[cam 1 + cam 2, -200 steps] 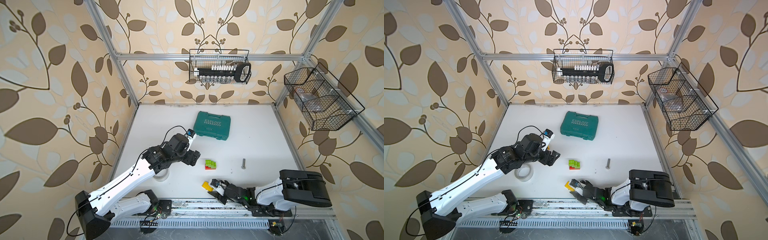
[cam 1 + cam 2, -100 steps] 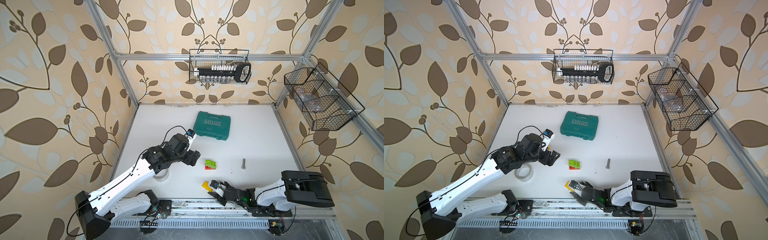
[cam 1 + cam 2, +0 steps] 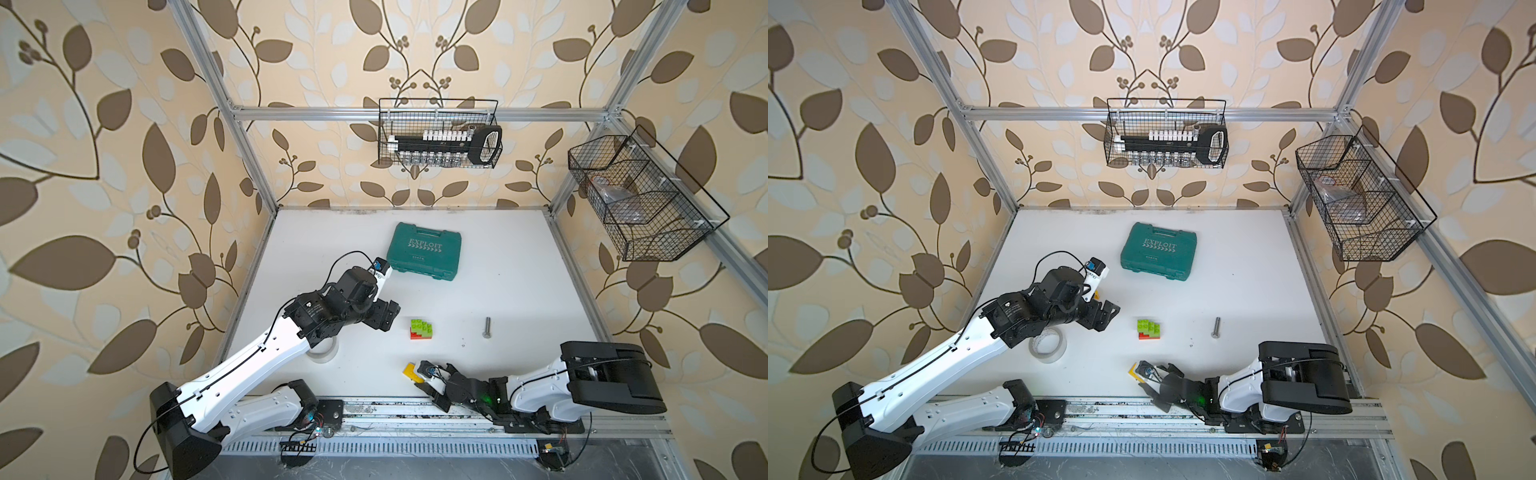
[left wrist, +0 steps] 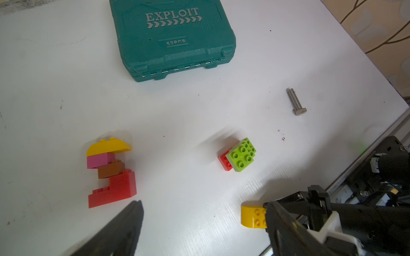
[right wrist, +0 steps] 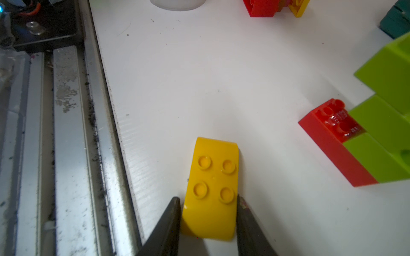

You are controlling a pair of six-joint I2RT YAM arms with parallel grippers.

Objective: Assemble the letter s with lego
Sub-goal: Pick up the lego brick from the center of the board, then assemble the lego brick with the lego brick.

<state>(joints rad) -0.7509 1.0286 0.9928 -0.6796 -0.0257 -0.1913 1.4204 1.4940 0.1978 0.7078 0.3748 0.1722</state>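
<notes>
A yellow curved lego brick [image 5: 213, 184] lies flat near the table's front edge, seen in both top views [image 3: 409, 370] [image 3: 1133, 371]. My right gripper [image 5: 208, 199] is shut on the yellow brick, with a finger against each long side. A block of green and red lego [image 3: 421, 329] [image 3: 1149, 329] [image 4: 240, 155] sits mid-table. A stack of yellow, pink, brown and red lego [image 4: 111, 172] lies beside my left gripper [image 4: 206, 230]. The left gripper is open and holds nothing, hovering left of the green block [image 3: 384, 318]. The left arm hides that stack in both top views.
A teal tool case [image 3: 424, 252] lies toward the back. A grey bolt [image 3: 487, 327] lies right of the green block. A tape roll [image 3: 1047, 344] sits under the left arm. The metal front rail [image 5: 66, 133] runs close beside the yellow brick. Wire baskets [image 3: 440, 137] hang on the walls.
The right gripper's jaws have narrowed onto the sides of the yellow brick. The left arm and the other lego have not moved.
</notes>
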